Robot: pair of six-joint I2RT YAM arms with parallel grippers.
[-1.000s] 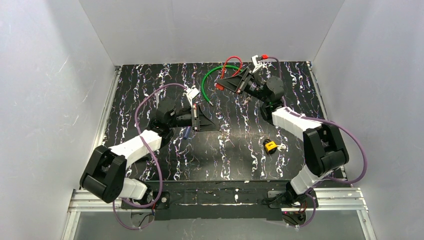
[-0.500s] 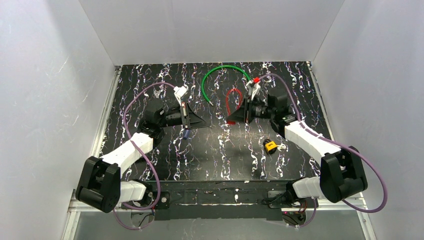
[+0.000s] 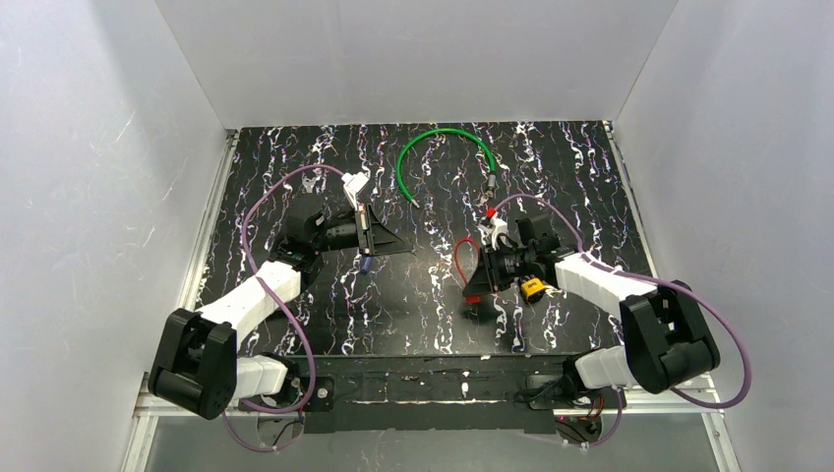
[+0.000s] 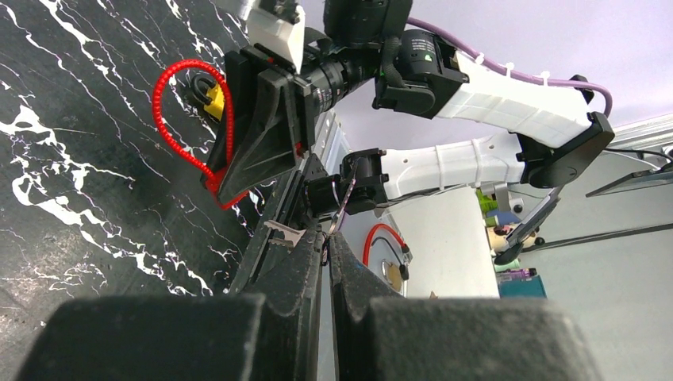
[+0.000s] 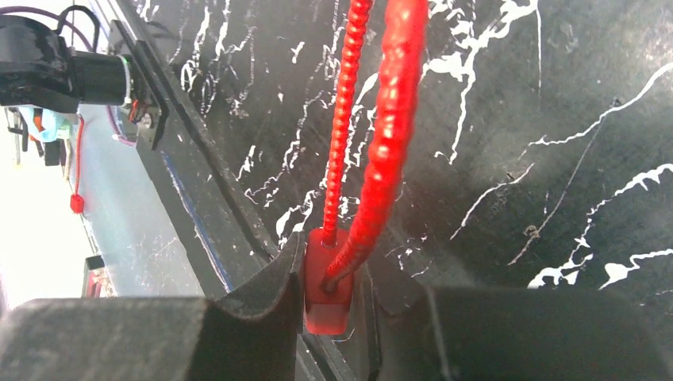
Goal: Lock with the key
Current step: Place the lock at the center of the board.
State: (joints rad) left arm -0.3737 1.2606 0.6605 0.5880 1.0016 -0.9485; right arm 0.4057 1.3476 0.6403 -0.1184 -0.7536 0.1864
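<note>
From above, you are seeing the left gripper (image 3: 398, 244) hovering over the left half of the black marbled table (image 3: 413, 320), clenched with nothing in it. A blue-handled screwdriver (image 3: 365, 264) is lying just below it. The right gripper (image 3: 472, 291) is reaching down over the near middle, grasping the red loop (image 3: 460, 258), which is arching up beside it. The lock (image 3: 532, 288) is sitting on the table right of centre, tucked against the right arm and partly covered by it. The key is not something you can make out here (the arm is blocking that spot). A green cable (image 3: 443, 143) is curving across the far side, well apart from both arms.

From the left wrist, you are looking along the left gripper (image 4: 325, 238), its fingers (image 4: 298, 274) pressing together on nothing. Beyond them the right gripper (image 4: 226, 186) is pinching the lower end of the red loop (image 4: 163, 111). The lock (image 4: 213, 97) is showing yellow behind the loop, resting on the table.

From the right wrist, you are watching the right gripper (image 5: 327, 278) squeezing the loop's small red end block between its fingers (image 5: 262, 305). The ribbed red loop (image 5: 381, 159) is rising straight away from it over the table. Neither lock nor key is showing in this view.
</note>
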